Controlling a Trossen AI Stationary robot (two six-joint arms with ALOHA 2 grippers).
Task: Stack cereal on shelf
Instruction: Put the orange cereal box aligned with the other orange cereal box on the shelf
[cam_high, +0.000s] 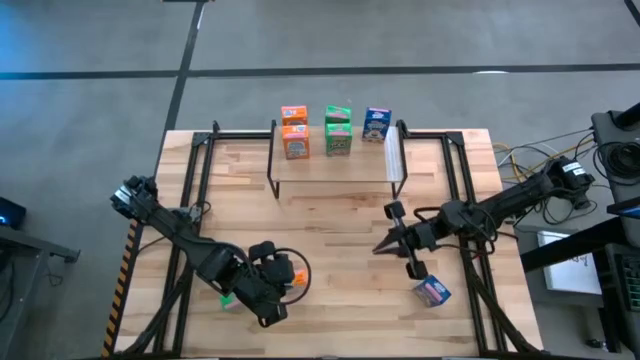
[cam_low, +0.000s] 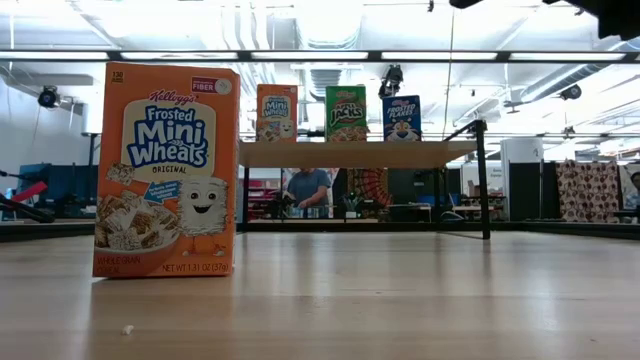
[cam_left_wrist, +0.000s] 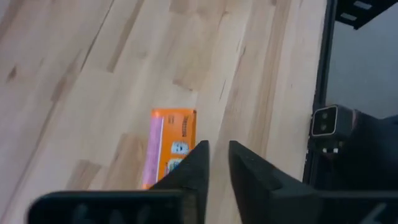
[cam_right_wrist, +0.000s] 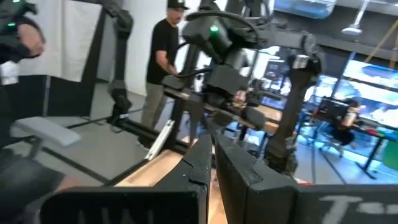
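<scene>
Orange cereal box (cam_high: 296, 277) lower left of high view, just beside left gripper (cam_high: 272, 283); fingers slightly apart, gripping nothing, seemingly. Right gripper (cam_high: 381, 247) right of centre, closed, empty. Shelf (cam_high: 335, 165) upper centre. Box light, crushable cardboard: pinch across narrow sides.

Right in front of you an orange cereal box (cam_low: 166, 172) stands upright on the wooden table (cam_low: 400, 300), filling the near left. Farther back the shelf (cam_low: 355, 153) carries three smaller-looking boxes in a row: an orange box (cam_low: 277, 112), a green box (cam_low: 346, 113) and a blue box (cam_low: 402, 118). Beneath the shelf you see a person (cam_low: 308, 190) in the room behind.
</scene>
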